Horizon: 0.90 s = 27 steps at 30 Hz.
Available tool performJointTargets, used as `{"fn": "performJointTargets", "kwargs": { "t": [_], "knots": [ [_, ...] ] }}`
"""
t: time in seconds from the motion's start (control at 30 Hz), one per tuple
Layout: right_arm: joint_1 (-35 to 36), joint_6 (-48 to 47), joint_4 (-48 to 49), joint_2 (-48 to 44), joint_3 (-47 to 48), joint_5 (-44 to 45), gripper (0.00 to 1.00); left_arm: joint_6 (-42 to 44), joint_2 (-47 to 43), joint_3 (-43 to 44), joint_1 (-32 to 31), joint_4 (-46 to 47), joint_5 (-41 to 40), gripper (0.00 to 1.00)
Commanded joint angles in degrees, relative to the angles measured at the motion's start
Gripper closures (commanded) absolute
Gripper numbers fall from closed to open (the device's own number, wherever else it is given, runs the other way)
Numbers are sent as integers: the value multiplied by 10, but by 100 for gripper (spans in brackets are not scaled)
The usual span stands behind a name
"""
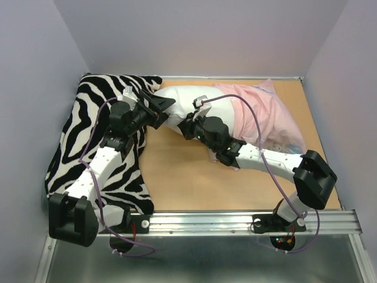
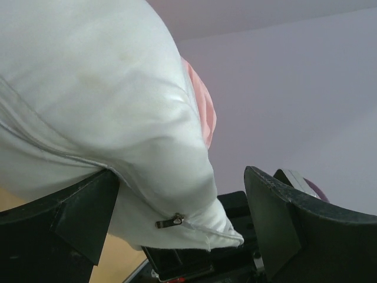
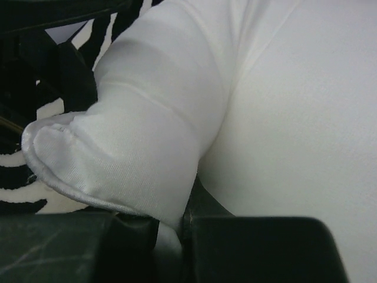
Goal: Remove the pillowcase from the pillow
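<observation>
The white pillow (image 1: 179,99) lies at the back middle of the table. The pillowcase (image 1: 265,118), turned pale pink side out, is bunched over the pillow's right part. My left gripper (image 1: 160,110) is open, its jaws wide on either side of the pillow's left corner. In the left wrist view the pillow corner (image 2: 118,118), with a small metal zipper pull (image 2: 171,221), sits between the fingers of the left gripper (image 2: 182,227), and a sliver of the pink pillowcase (image 2: 203,112) shows behind. My right gripper (image 1: 188,127) (image 3: 174,236) is shut on a fold of the pillow (image 3: 147,147).
A black-and-white zebra-striped cushion (image 1: 88,135) covers the table's left side under my left arm; it also shows in the right wrist view (image 3: 17,177). Bare wood table (image 1: 188,177) lies in front of the pillow. A metal rail (image 1: 235,221) runs along the near edge. Walls enclose three sides.
</observation>
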Motion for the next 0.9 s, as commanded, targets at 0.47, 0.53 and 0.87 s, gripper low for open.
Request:
{"fn": "performJointTargets", "kwargs": {
  "t": [0.47, 0.53, 0.87],
  "knots": [
    [21, -21, -247, -154, 68, 206, 10, 202, 100, 170, 17, -167, -166, 100],
    [-46, 17, -332, -215, 63, 210, 7, 219, 105, 195, 18, -191, -203, 100],
    [-355, 104, -471, -300, -27, 45, 2, 271, 114, 297, 27, -256, -329, 100]
  ]
}}
